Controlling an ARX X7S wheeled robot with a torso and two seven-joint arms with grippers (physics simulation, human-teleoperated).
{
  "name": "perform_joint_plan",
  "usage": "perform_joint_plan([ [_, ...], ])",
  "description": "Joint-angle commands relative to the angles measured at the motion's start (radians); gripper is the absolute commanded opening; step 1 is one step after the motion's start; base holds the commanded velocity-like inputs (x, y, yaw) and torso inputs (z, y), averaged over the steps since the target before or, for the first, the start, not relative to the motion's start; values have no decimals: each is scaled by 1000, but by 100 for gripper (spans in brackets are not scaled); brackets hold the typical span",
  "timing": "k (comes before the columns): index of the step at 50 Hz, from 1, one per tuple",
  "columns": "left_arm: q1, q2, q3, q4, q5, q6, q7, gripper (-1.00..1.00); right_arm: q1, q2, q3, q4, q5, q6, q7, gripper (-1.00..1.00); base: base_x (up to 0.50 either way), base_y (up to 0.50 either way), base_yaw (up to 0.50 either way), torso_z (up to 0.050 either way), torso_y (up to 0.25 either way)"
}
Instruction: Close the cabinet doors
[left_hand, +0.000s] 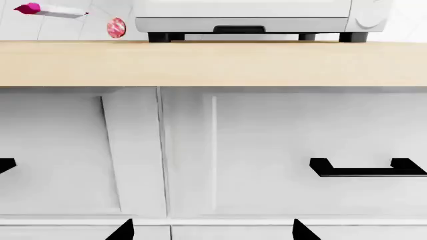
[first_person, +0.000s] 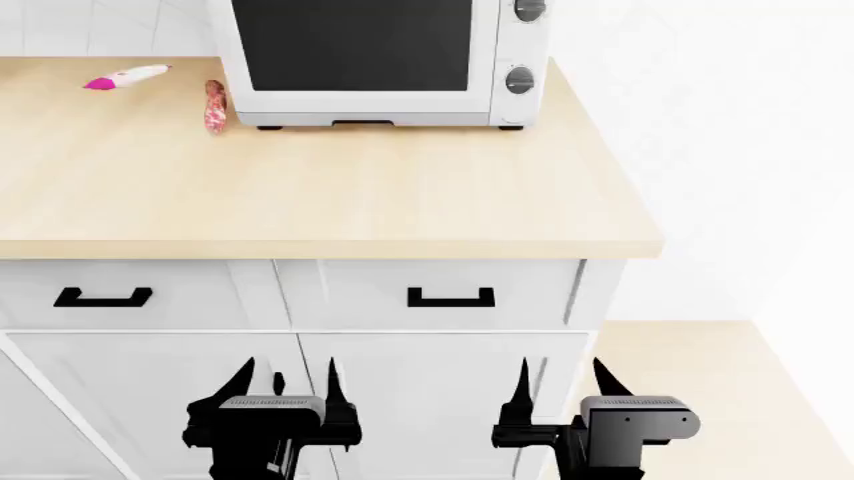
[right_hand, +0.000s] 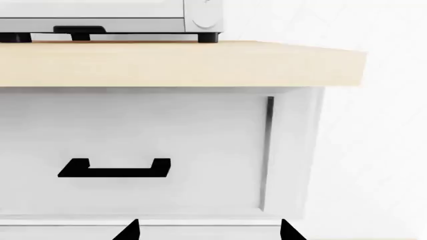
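Observation:
Below the wooden counter, white cabinet doors (first_person: 427, 400) sit under a row of drawers. At the lower left a slanted edge crosses the left door (first_person: 120, 400), so it seems to stand ajar; I cannot tell by how much. My left gripper (first_person: 287, 375) hovers open in front of the seam between the doors, holding nothing. My right gripper (first_person: 561, 372) hovers open before the right door's outer edge, also holding nothing. The left wrist view shows only the door tops (left_hand: 233, 234) between the left gripper's (left_hand: 213, 231) black fingertips. The right wrist view shows the same strip (right_hand: 207, 234) between the right gripper's (right_hand: 210, 231) tips.
Two drawers with black handles (first_person: 450, 297) (first_person: 103, 297) sit just above the doors. A white microwave (first_person: 374, 60) stands on the counter (first_person: 334, 190), with a pink pen-like item (first_person: 127, 77) and a pink roll (first_person: 214, 108) to its left. The cabinet ends at a white wall (first_person: 721, 150).

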Motion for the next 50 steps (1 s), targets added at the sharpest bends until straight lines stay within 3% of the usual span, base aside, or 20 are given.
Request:
perform_joint_plan([
  [1, -3, -16, 19, -7, -16, 11, -18, 100, 1, 15, -23, 7, 11, -4, 21, 100, 0, 0, 0, 0, 0],
  [16, -8, -54, 66, -8, -91, 8, -42, 100, 0, 55, -83, 10, 67, 1, 34, 100, 0, 0, 0, 2, 0],
  [44, -14, -96, 114, 18, -145, -22, -60, 100, 1, 90, -121, -10, 102, 12, 76, 100, 0, 0, 0, 50, 0],
  [50, -9, -113, 126, 83, -141, -44, -72, 100, -8, 106, -121, -91, 135, 88, 80, 100, 0, 0, 0, 50, 0],
])
